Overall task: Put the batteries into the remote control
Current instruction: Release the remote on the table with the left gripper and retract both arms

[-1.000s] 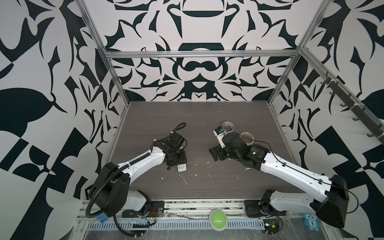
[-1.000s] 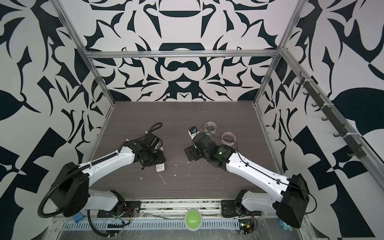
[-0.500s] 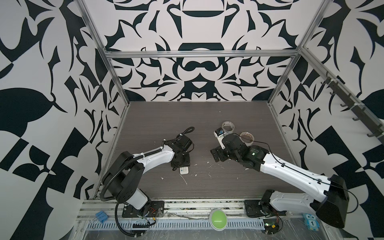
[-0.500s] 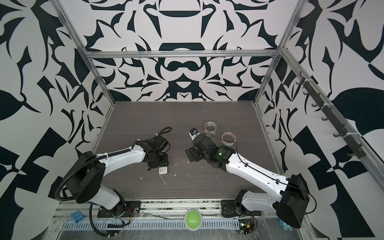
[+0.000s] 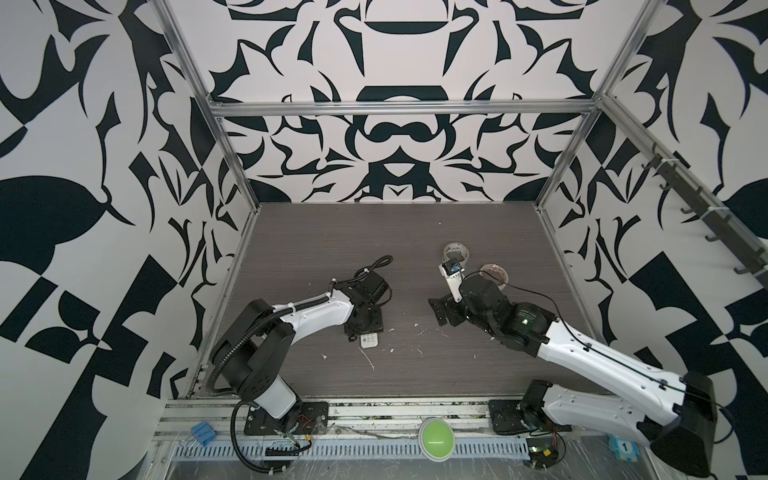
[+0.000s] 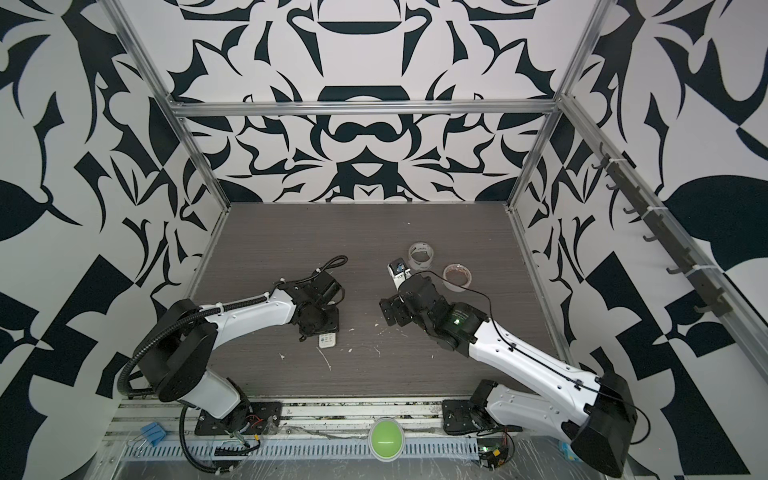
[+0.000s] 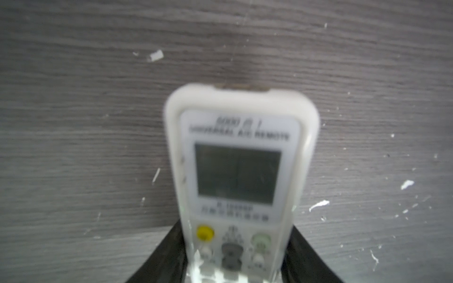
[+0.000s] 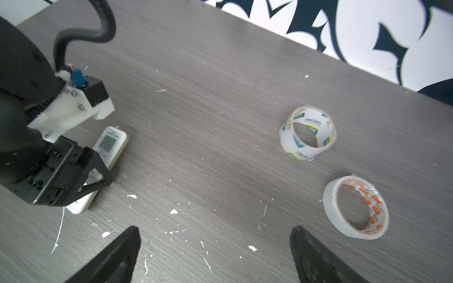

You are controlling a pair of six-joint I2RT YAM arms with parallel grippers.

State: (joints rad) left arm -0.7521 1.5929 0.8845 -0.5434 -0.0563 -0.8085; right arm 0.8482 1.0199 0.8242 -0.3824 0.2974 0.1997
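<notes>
The white remote control (image 7: 241, 159) lies face up on the dark table, its button end toward the front edge; only that end shows in both top views (image 5: 370, 340) (image 6: 328, 340). My left gripper (image 7: 236, 227) hangs over it, and its black fingers (image 7: 171, 247) rest against both long sides of the remote. From the right wrist view, the same gripper (image 8: 81, 176) covers the remote's (image 8: 109, 144) button half. My right gripper (image 8: 214, 235) hovers open over bare table to the right (image 5: 442, 311), with nothing between its fingers. The batteries are out of view.
Two tape rolls stand behind the right gripper: a clear printed one (image 8: 307, 133) (image 5: 456, 252) and a white one (image 8: 355, 208) (image 5: 494, 274). White scraps (image 5: 368, 357) litter the table's middle. A green button (image 5: 436, 434) sits on the front rail.
The left arm has swung its shoulder and elbow round, and its gripper has shifted slightly right and nearer over the remote. The remote still lies on the table. The right arm has barely moved.
</notes>
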